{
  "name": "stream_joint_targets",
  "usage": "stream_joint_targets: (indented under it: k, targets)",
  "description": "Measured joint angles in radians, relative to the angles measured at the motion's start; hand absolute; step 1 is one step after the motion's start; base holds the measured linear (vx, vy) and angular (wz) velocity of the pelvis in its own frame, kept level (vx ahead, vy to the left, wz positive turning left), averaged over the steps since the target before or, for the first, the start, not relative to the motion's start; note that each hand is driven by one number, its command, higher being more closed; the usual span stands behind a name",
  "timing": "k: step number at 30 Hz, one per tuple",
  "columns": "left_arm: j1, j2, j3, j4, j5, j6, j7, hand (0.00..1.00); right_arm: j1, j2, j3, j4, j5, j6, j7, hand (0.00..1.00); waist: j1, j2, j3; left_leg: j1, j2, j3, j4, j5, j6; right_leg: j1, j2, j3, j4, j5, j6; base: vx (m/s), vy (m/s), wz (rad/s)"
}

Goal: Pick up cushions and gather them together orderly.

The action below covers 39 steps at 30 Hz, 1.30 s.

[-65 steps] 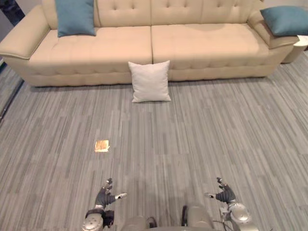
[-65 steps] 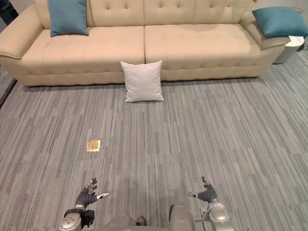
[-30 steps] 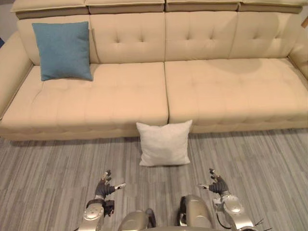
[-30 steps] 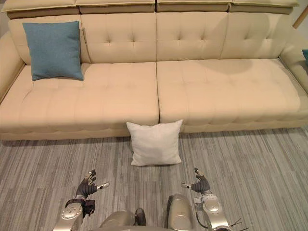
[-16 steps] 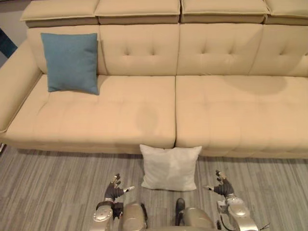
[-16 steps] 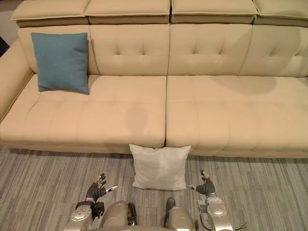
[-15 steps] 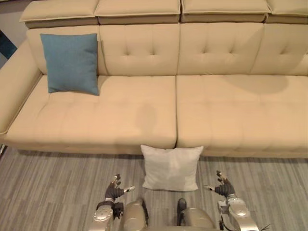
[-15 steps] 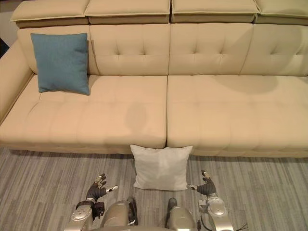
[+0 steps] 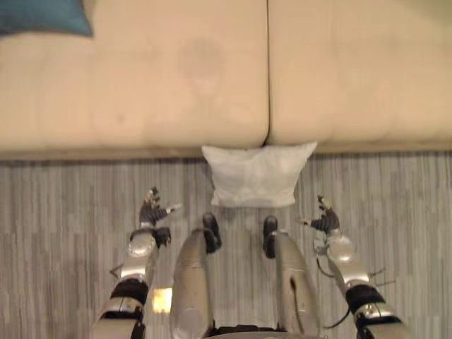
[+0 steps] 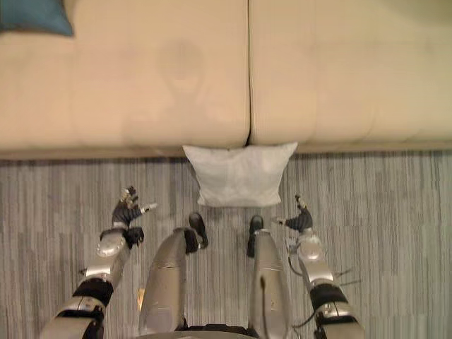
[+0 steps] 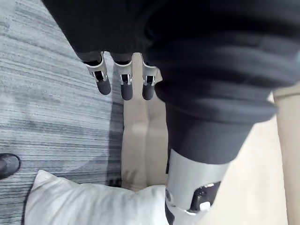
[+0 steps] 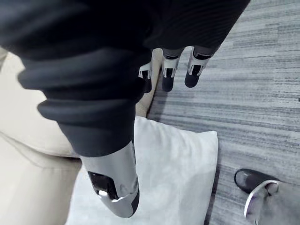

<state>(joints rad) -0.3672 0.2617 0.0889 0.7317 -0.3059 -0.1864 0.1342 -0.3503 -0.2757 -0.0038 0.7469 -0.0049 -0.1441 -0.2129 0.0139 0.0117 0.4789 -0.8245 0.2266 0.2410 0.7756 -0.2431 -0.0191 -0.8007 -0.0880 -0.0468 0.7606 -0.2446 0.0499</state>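
A white cushion (image 9: 256, 175) lies on the grey floor, leaning against the front of the beige sofa (image 9: 176, 78) right before me; it shows too as the white cushion (image 12: 183, 173) in the right wrist view and the white cushion (image 11: 93, 201) in the left wrist view. A blue cushion (image 9: 42, 18) sits on the sofa seat at the far left. My left hand (image 9: 151, 211) hovers over the floor left of the white cushion, fingers (image 11: 123, 82) straight and holding nothing. My right hand (image 9: 325, 219) hovers to its right, fingers (image 12: 168, 70) straight and empty.
The sofa spans the whole width ahead, its two seat pads meeting at a seam above the white cushion. Grey striped floor (image 9: 63, 212) lies on both sides. A small gold floor plate (image 9: 162, 299) sits behind my left arm.
The camera has moved closer and tilted down: the sofa back has left the view and the white cushion sits higher in it. Both hands stay open, now flanking the cushion.
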Motion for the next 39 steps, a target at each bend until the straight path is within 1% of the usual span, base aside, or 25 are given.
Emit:
stream_joint_targets:
  k: [1, 2, 3, 4, 5, 7, 9, 10, 12, 13, 14, 15, 16, 18, 20, 21, 23, 26, 28, 31, 33, 35, 36, 37, 39]
  targets:
    - [-0.027, 0.001, 0.005, 0.007, -0.007, -0.001, 0.002, 0.0, -0.027, -0.006, 0.0, 0.008, 0.004, 0.0, -0.006, 0.0, 0.0, -0.001, 0.01, -0.028, 0.002, -0.003, 0.02, -0.001, 0.002, -0.029, -0.001, 0.0, 0.02, -0.002, -0.001, -0.1, -0.028, -0.04]
    - [-0.086, 0.002, 0.021, 0.009, -0.016, -0.001, 0.005, 0.0, -0.093, -0.021, 0.0, 0.027, 0.006, 0.003, -0.01, 0.0, -0.001, -0.002, 0.032, -0.102, 0.01, -0.008, 0.071, -0.007, 0.012, -0.102, -0.001, 0.001, 0.073, -0.01, -0.003, -0.12, -0.024, -0.02]
    - [-0.149, 0.003, 0.033, 0.009, -0.019, -0.007, 0.014, 0.0, -0.174, -0.038, 0.001, 0.031, 0.007, 0.003, -0.031, 0.0, 0.0, -0.003, 0.049, -0.192, 0.02, -0.013, 0.129, -0.016, 0.02, -0.193, -0.002, 0.005, 0.135, -0.023, -0.002, -0.11, -0.015, -0.01]
    - [-0.174, 0.004, 0.034, 0.009, -0.02, -0.009, 0.021, 0.0, -0.208, -0.044, 0.001, 0.034, 0.008, 0.004, -0.036, 0.0, 0.0, -0.003, 0.056, -0.226, 0.022, -0.016, 0.152, -0.02, 0.022, -0.229, -0.002, 0.01, 0.162, -0.028, -0.003, -0.12, -0.021, -0.05]
    - [-0.227, 0.007, 0.034, 0.009, -0.032, -0.01, 0.025, 0.0, -0.284, -0.058, 0.003, 0.035, 0.011, 0.004, -0.051, 0.0, 0.0, -0.008, 0.07, -0.302, 0.033, -0.018, 0.205, -0.029, 0.029, -0.312, -0.001, 0.021, 0.216, -0.036, -0.003, -0.11, -0.033, -0.1]
    - [-0.297, 0.005, 0.031, 0.006, -0.037, -0.01, 0.044, 0.0, -0.431, -0.066, 0.023, 0.052, 0.024, 0.003, -0.078, 0.0, 0.002, -0.008, 0.072, -0.443, 0.055, -0.023, 0.303, -0.043, 0.042, -0.459, 0.003, 0.027, 0.317, -0.048, -0.001, -0.17, -0.065, -0.15]
    - [-0.326, 0.001, 0.03, 0.004, -0.038, -0.012, 0.049, 0.0, -0.487, -0.065, 0.04, 0.052, 0.035, 0.001, -0.095, 0.0, 0.003, -0.008, 0.072, -0.499, 0.067, -0.025, 0.348, -0.051, 0.046, -0.518, 0.007, 0.033, 0.359, -0.052, 0.0, -0.13, -0.049, -0.13]
    - [-0.367, -0.002, 0.018, 0.002, -0.039, -0.015, 0.066, 0.0, -0.551, -0.062, 0.065, 0.051, 0.036, 0.001, -0.117, 0.0, 0.005, -0.008, 0.072, -0.562, 0.079, -0.03, 0.395, -0.058, 0.048, -0.584, 0.013, 0.038, 0.404, -0.055, 0.002, -0.13, -0.038, -0.15]
    - [-0.399, -0.001, -0.001, -0.005, -0.039, -0.016, 0.072, 0.0, -0.588, -0.056, 0.075, 0.052, 0.037, 0.001, -0.135, 0.0, 0.004, -0.008, 0.072, -0.601, 0.087, -0.034, 0.419, -0.065, 0.05, -0.621, 0.014, 0.038, 0.425, -0.059, 0.007, -0.11, -0.025, -0.09]
    - [-0.423, -0.002, -0.02, -0.02, -0.043, -0.018, 0.083, 0.0, -0.62, -0.048, 0.082, 0.052, 0.042, 0.001, -0.156, 0.0, 0.003, -0.007, 0.072, -0.636, 0.088, -0.036, 0.429, -0.069, 0.052, -0.656, 0.013, 0.038, 0.436, -0.059, 0.002, -0.11, -0.009, -0.04]
    - [-0.46, -0.005, -0.043, -0.021, -0.054, -0.018, 0.088, 0.0, -0.654, -0.037, 0.081, 0.053, 0.043, 0.001, -0.171, 1.0, -0.002, -0.007, 0.073, -0.663, 0.092, -0.033, 0.429, -0.067, 0.049, -0.683, 0.008, 0.038, 0.435, -0.057, -0.004, -0.11, -0.002, -0.02]
    - [-0.475, -0.009, -0.053, -0.021, -0.057, -0.018, 0.09, 1.0, -0.668, -0.031, 0.081, 0.054, 0.043, 0.001, -0.183, 1.0, -0.003, -0.007, 0.073, -0.672, 0.097, -0.029, 0.431, -0.066, 0.048, -0.693, 0.003, 0.035, 0.436, -0.053, -0.004, -0.08, 0.007, -0.06]
    - [-0.503, -0.023, -0.065, -0.027, -0.059, -0.018, 0.096, 1.0, -0.69, -0.014, 0.08, 0.054, 0.044, 0.003, -0.207, 1.0, -0.002, -0.006, 0.073, -0.687, 0.109, -0.022, 0.438, -0.066, 0.048, -0.707, -0.004, 0.027, 0.44, -0.05, -0.004, -0.06, 0.015, -0.07]
    - [-0.553, -0.036, -0.099, -0.035, -0.059, -0.018, 0.116, 1.0, -0.726, 0.014, 0.08, 0.054, 0.047, 0.017, -0.246, 1.0, -0.005, -0.006, 0.073, -0.705, 0.112, -0.023, 0.453, -0.064, 0.045, -0.726, -0.005, 0.028, 0.453, -0.04, -0.008, -0.04, 0.015, -0.03]
    - [-0.597, -0.044, -0.11, -0.049, -0.058, -0.017, 0.136, 1.0, -0.752, 0.019, 0.08, 0.05, 0.055, 0.025, -0.27, 1.0, -0.009, -0.006, 0.073, -0.72, 0.113, -0.023, 0.465, -0.062, 0.053, -0.744, -0.007, 0.029, 0.468, -0.041, -0.009, 0.0, 0.0, 0.0]
    - [-0.607, -0.04, -0.115, -0.057, -0.058, -0.016, 0.159, 1.0, -0.755, 0.026, 0.08, 0.024, 0.059, 0.033, -0.275, 1.0, -0.017, -0.006, 0.073, -0.728, 0.115, -0.023, 0.473, -0.062, 0.053, -0.753, -0.008, 0.03, 0.477, -0.043, -0.01, 0.0, 0.0, 0.0]
    - [-0.608, -0.027, -0.116, -0.057, -0.057, -0.016, 0.18, 1.0, -0.754, 0.043, 0.081, -0.023, 0.086, 0.035, -0.279, 1.0, -0.028, -0.007, 0.074, -0.735, 0.121, -0.022, 0.485, -0.064, 0.053, -0.764, -0.005, 0.03, 0.49, -0.043, -0.01, -0.02, 0.015, -0.06]
    - [-0.613, -0.002, -0.118, -0.073, -0.055, -0.013, 0.199, 1.0, -0.74, 0.064, 0.084, -0.081, 0.127, 0.035, -0.283, 1.0, -0.034, -0.007, 0.073, -0.736, 0.129, -0.022, 0.489, -0.064, 0.052, -0.769, 0.001, 0.031, 0.496, -0.043, -0.011, -0.04, 0.007, -0.05]
    - [-0.613, 0.005, -0.12, -0.108, -0.053, -0.007, 0.202, 1.0, -0.717, 0.072, 0.086, -0.146, 0.161, 0.035, -0.283, 1.0, -0.033, -0.007, 0.073, -0.735, 0.138, -0.022, 0.49, -0.064, 0.051, -0.769, 0.006, 0.026, 0.492, -0.039, -0.018, -0.07, 0.01, -0.07]
    - [-0.61, 0.013, -0.13, -0.147, -0.048, -0.005, 0.214, 1.0, -0.667, 0.074, 0.103, -0.239, 0.173, 0.028, -0.273, 1.0, -0.035, -0.006, 0.073, -0.727, 0.143, -0.021, 0.491, -0.063, 0.051, -0.765, 0.01, 0.024, 0.494, -0.038, -0.019, -0.04, 0.006, -0.06]
    - [-0.572, 0.016, -0.139, -0.205, -0.046, 0.004, 0.221, 1.0, -0.597, 0.085, 0.132, -0.329, 0.175, 0.012, -0.258, 1.0, -0.039, -0.006, 0.072, -0.684, 0.153, -0.022, 0.487, -0.063, 0.051, -0.719, 0.018, 0.024, 0.481, -0.037, -0.02, -0.02, 0.007, -0.11]
    - [-0.529, 0.013, -0.142, -0.245, -0.036, 0.006, 0.226, 1.0, -0.552, 0.103, 0.142, -0.365, 0.186, 0.004, -0.247, 1.0, -0.042, -0.006, 0.071, -0.625, 0.155, -0.022, 0.465, -0.063, 0.051, -0.657, 0.023, 0.018, 0.454, -0.036, -0.022, -0.02, 0.001, -0.06]
    - [-0.488, 0.005, -0.148, -0.29, -0.032, 0.005, 0.238, 1.0, -0.503, 0.113, 0.142, -0.404, 0.192, -0.006, -0.238, 1.0, -0.043, -0.006, 0.071, -0.566, 0.154, -0.021, 0.436, -0.06, 0.045, -0.594, 0.026, 0.012, 0.422, -0.035, -0.023, -0.03, -0.021, -0.04]
    - [-0.427, -0.008, -0.152, -0.36, -0.024, 0.004, 0.242, 1.0, -0.437, 0.125, 0.144, -0.456, 0.192, -0.012, -0.231, 1.0, -0.042, -0.007, 0.07, -0.482, 0.153, -0.02, 0.389, -0.054, 0.032, -0.502, 0.034, 0.003, 0.365, -0.028, -0.028, -0.03, -0.03, -0.03]
    - [-0.374, -0.022, -0.16, -0.416, -0.012, -0.009, 0.244, 1.0, -0.376, 0.134, 0.145, -0.503, 0.192, -0.027, -0.225, 1.0, -0.041, -0.007, 0.065, -0.407, 0.147, -0.015, 0.337, -0.048, 0.019, -0.425, 0.034, -0.006, 0.31, -0.021, -0.028, -0.03, -0.043, 0.02]
